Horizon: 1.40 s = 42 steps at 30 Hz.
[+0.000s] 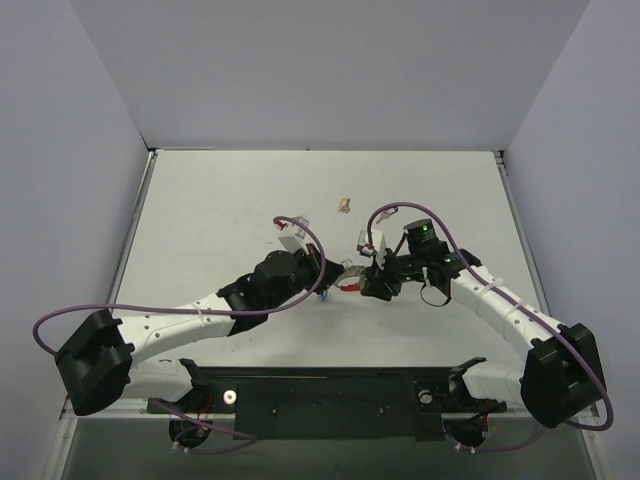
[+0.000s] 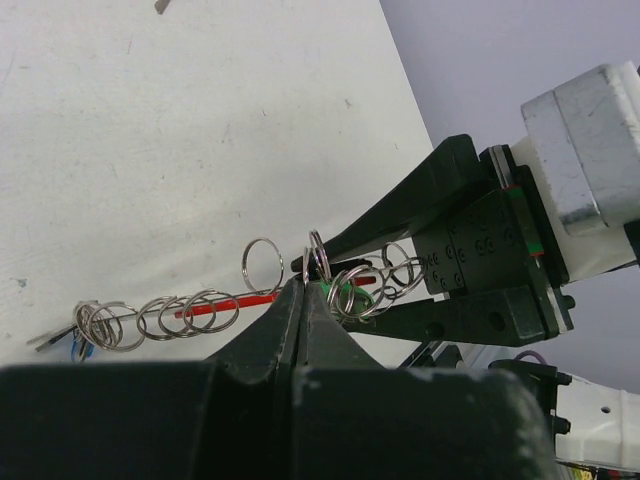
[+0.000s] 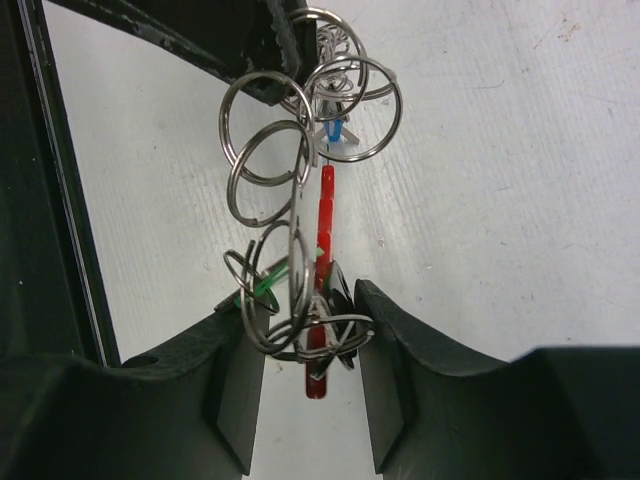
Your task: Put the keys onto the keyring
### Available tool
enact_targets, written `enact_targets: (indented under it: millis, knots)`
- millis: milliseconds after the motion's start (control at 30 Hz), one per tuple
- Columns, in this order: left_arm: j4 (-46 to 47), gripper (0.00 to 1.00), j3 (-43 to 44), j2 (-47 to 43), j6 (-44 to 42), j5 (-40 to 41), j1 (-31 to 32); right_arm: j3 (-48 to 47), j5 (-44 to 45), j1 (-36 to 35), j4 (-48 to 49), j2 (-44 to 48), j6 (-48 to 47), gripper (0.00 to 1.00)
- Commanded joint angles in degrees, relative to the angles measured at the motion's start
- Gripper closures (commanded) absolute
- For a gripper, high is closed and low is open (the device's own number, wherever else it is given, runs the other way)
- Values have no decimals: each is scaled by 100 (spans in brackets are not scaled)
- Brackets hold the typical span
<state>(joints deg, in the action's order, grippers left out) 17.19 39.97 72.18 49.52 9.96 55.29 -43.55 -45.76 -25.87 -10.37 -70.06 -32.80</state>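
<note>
In the overhead view the two arms meet tip to tip at the centre of the desk (image 1: 220, 200), with the keys (image 3: 262, 165) strung between them. The left pincer (image 2: 303, 292) is pressed together on one silver ring of the keys. From there the looped chain trails off to the lower left of that wrist view. At the bottom centre of its own wrist view, the right pincer (image 3: 305, 310) has its pads apart on either side of the bunch's other end. Rings reach both pads, but I cannot tell whether it grips them. A red bit (image 3: 326, 215) and a blue bit (image 3: 336, 130) hang among the rings. A tan lump (image 1: 343, 205) lies well apart, higher in the overhead frame.
</note>
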Motion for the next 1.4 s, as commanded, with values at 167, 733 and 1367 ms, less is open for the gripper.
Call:
enact_targets:
  millis: [167,733,1367]
  knots:
    - [636,100,-68,-266,269,-152,-79,57,-653,73,132,238,-60,73]
    - [821,100,-331,-504,506,-248,-185,180,-944,223,175,274,-96,66]
    - [997,100,-270,-380,665,-512,-194,189,-979,117,194,309,-288,73]
